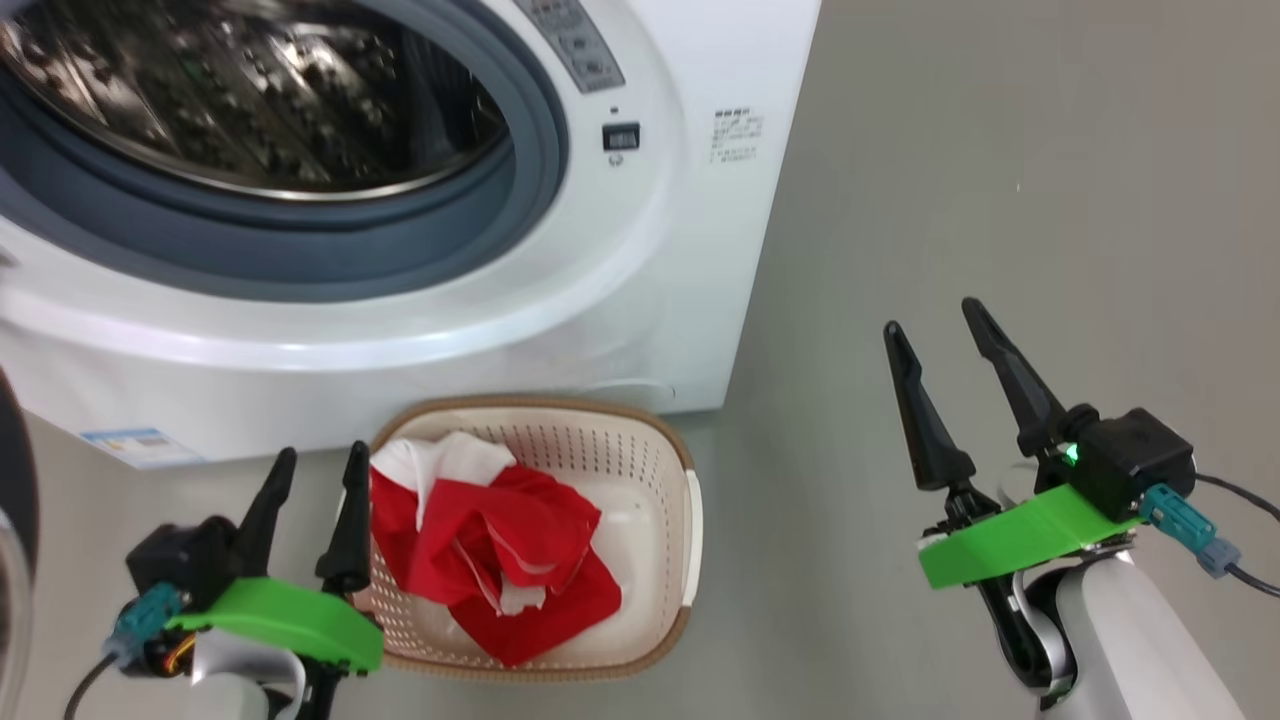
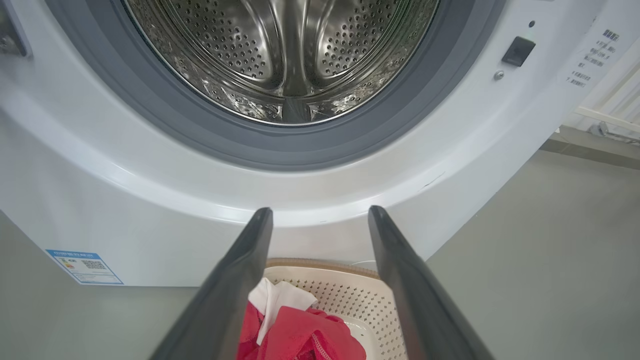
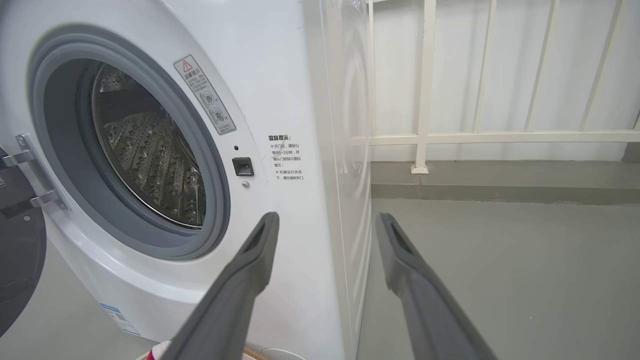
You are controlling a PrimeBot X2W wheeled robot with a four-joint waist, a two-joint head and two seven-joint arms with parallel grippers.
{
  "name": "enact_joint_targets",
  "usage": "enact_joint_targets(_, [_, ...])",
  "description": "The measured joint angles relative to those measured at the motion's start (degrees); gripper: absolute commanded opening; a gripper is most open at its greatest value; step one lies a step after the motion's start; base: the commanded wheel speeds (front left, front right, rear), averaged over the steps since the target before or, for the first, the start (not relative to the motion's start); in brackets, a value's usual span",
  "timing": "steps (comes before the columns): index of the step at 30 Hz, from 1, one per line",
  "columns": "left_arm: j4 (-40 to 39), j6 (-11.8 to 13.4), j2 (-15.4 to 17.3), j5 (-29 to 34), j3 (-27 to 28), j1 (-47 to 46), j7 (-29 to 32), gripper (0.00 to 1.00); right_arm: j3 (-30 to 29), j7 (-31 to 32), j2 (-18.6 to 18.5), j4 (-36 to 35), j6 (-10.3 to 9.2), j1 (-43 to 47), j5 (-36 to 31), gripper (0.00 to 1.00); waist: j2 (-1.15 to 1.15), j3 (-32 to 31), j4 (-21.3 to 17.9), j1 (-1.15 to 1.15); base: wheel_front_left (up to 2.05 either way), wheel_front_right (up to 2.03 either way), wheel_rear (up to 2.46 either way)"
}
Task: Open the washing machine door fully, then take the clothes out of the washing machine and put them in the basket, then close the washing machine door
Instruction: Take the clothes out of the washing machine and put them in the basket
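The clothes [image 1: 500,540] sit in the basket [image 1: 640,420], so the left gripper [image 1: 321,455] or right gripper [image 1: 932,320], both wide open and empty, should push the door [image 3: 20,265] slowly until it shuts.

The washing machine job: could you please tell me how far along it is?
Done: the washing machine door stands open, the drum looks empty, and the clothes lie in the basket. In hand: nothing; the left gripper and right gripper are open and empty. Left: closing the door.

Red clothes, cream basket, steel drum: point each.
Red fabric clothes [image 1: 500,545], head view, heap middle.
Cream perforated plastic basket [image 1: 640,450], head view, far wall.
Steel perforated drum [image 2: 235,40], left wrist view, inner wall.
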Motion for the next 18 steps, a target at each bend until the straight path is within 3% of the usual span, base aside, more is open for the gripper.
enact_joint_targets(10, [-14.9,-0.1,-0.5,4.6,2.3,9.5,0.0,1.00,-1.0,0.0,0.1,0.1,0.00,3.2,0.0,1.00,0.00,-5.7,0.1,0.00,0.00,0.00,0.00])
enact_joint_targets(18, [-20.1,-0.1,-1.0,5.7,3.3,14.5,0.0,1.00,-2.2,0.0,0.1,-0.1,0.00,5.5,0.0,1.00,0.00,-8.5,-0.5,0.00,0.00,0.00,0.00])
